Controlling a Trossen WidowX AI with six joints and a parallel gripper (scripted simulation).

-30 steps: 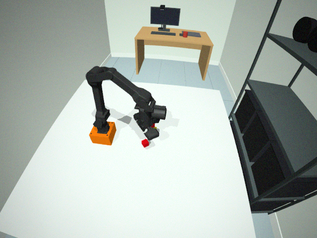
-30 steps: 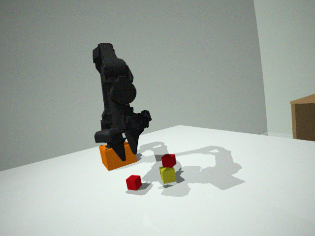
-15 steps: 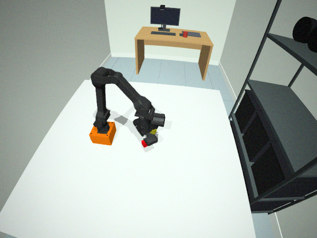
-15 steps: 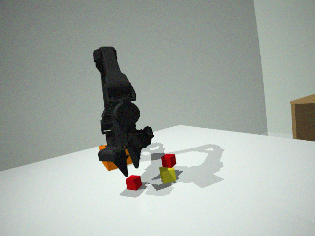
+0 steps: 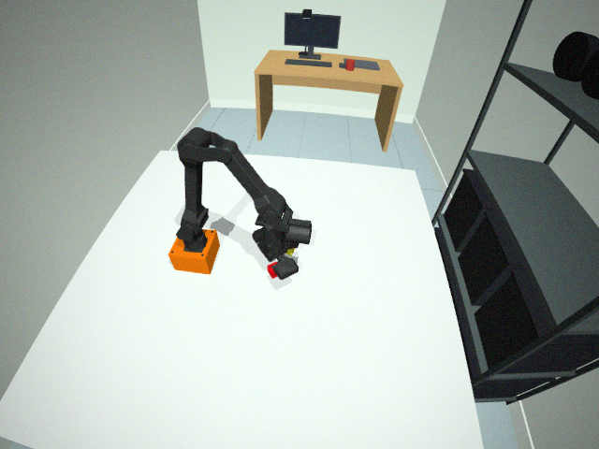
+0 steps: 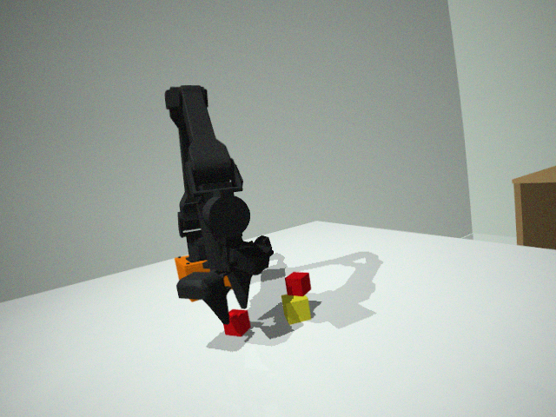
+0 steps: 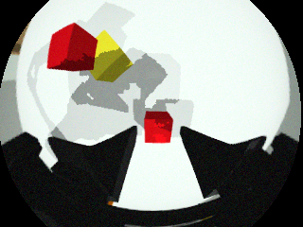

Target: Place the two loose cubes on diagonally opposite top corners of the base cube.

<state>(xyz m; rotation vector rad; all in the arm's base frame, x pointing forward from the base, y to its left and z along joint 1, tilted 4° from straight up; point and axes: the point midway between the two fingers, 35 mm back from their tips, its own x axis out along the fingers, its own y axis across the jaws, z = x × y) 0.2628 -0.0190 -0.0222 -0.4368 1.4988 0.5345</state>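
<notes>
One red cube [image 6: 236, 322] [image 7: 158, 128] [image 5: 270, 270] sits on the table, partly masked from above by the open, empty gripper [image 5: 285, 258] [image 6: 235, 315] [image 7: 159, 129]. The other red cube [image 6: 297, 284] [image 7: 72, 48] rests on the yellow cube [image 6: 296, 308] [image 7: 112, 61] [image 5: 290, 252], hidden in the top view.

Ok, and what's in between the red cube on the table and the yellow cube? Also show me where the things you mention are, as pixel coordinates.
Just bare white tabletop [image 7: 227, 71] with shadows between the lower red cube [image 6: 236, 323] [image 7: 158, 129] and yellow cube [image 6: 297, 309] [image 7: 110, 66]; the wrist view shows it.
</notes>
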